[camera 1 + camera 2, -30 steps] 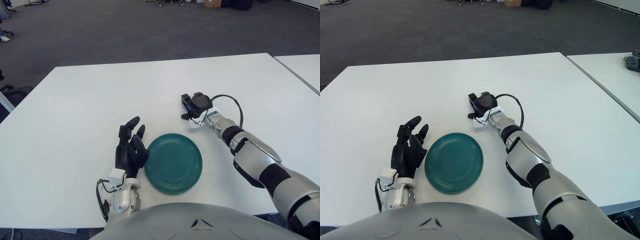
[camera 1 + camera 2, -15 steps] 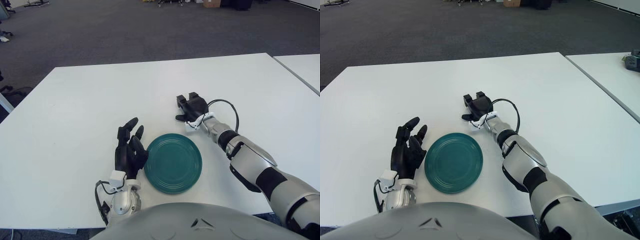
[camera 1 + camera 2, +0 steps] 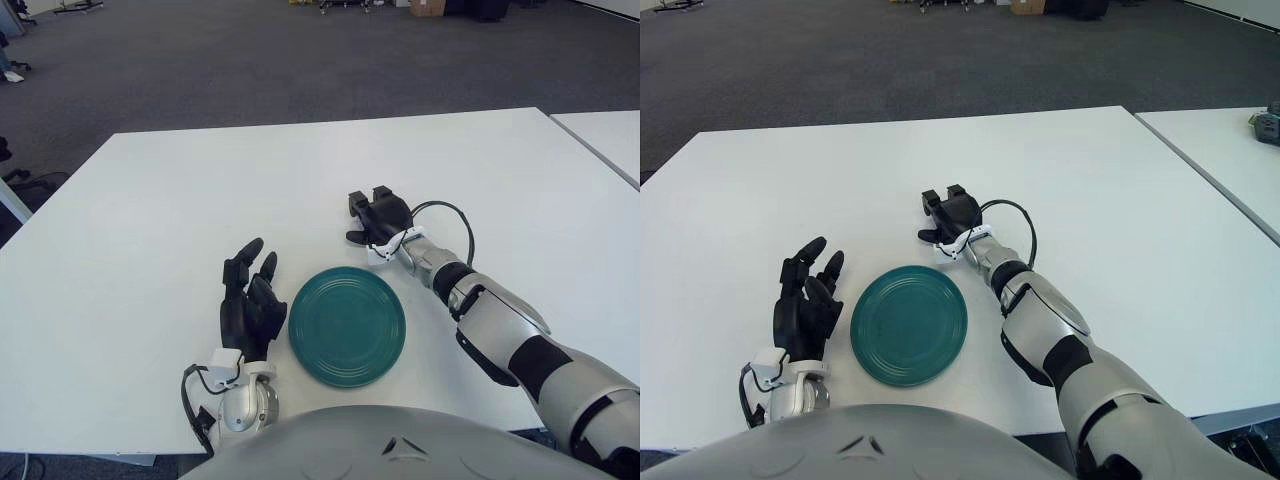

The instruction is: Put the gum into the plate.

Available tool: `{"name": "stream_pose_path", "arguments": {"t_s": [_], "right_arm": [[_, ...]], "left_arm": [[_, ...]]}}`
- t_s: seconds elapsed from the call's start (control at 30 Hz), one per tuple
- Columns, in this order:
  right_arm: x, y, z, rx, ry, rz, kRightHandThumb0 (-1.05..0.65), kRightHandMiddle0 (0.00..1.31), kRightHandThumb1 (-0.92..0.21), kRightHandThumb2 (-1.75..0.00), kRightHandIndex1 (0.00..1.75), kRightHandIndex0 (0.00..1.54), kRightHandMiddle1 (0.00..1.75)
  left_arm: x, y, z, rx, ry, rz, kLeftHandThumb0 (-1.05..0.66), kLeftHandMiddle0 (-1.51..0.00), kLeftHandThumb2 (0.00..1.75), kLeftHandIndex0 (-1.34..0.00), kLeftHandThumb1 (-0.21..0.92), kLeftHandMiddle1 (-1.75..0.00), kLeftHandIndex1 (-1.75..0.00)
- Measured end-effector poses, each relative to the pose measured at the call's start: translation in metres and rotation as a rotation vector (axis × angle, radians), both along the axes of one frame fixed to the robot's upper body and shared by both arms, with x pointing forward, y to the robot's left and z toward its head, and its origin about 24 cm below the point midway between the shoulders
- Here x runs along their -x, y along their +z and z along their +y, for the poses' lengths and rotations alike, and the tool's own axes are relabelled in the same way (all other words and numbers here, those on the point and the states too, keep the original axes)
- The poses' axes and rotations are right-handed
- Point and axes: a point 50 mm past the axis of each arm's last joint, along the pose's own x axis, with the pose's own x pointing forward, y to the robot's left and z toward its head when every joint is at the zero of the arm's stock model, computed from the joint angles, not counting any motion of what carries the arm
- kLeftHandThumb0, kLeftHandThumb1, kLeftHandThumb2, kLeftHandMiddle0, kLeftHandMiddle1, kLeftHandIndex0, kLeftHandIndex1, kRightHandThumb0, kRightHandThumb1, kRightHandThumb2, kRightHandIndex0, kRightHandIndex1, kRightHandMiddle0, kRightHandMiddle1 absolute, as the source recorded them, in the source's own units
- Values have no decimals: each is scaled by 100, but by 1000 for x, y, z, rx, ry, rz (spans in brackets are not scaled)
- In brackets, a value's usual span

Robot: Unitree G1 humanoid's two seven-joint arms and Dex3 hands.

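The right robot hand (image 3: 375, 215) hovers beyond the plate (image 3: 347, 325); whether its fingers clasp gum cannot be told. Next: lift the gum.

You are looking down on a broad white rectangular table (image 3: 180, 200) with a matte top and square corners; beside it on the right, across a narrow gap, stands a second white table (image 3: 1230, 150) carrying a small dark object (image 3: 1267, 124) at its far edge (too small to identify); behind both stretches a dark grey carpeted floor (image 3: 250, 60), evenly lit; at the far end sit a brown cardboard box (image 3: 425, 6) and dim furniture legs.
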Motion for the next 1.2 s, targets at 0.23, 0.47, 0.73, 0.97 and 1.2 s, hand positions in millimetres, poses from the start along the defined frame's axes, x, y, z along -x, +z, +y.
{"name": "stream_pose_path", "arguments": {"t_s": [0.23, 0.47, 0.73, 0.97, 1.2], "right_arm": [[-9, 13, -3, -30, 28, 1, -54, 64, -92, -66, 175, 84, 175], [-25, 49, -4, -84, 82, -92, -52, 66, -92, -60, 175, 84, 175], [-29, 112, 9, -153, 292, -224, -45, 52, -71, -81, 175, 78, 175], [-14, 136, 22, -201, 412, -240, -42, 44, -56, -100, 175, 77, 175], [13, 136, 23, -183, 531, -226, -42, 45, -54, -104, 175, 76, 175]], "left_arm": [[-1, 0, 1, -4, 2, -18, -105, -58, 84, -25, 92, -29, -99], [-1, -1, 3, 4, -7, -29, -105, -57, 85, -24, 92, -29, -98], [-1, -2, 6, -5, 2, -34, -104, -58, 88, -26, 92, -29, -99], [-2, -3, 7, -5, -2, -36, -103, -53, 88, -23, 92, -27, -97], [-3, -3, 8, -7, 2, -33, -98, -51, 88, -19, 92, -26, -94]]}}
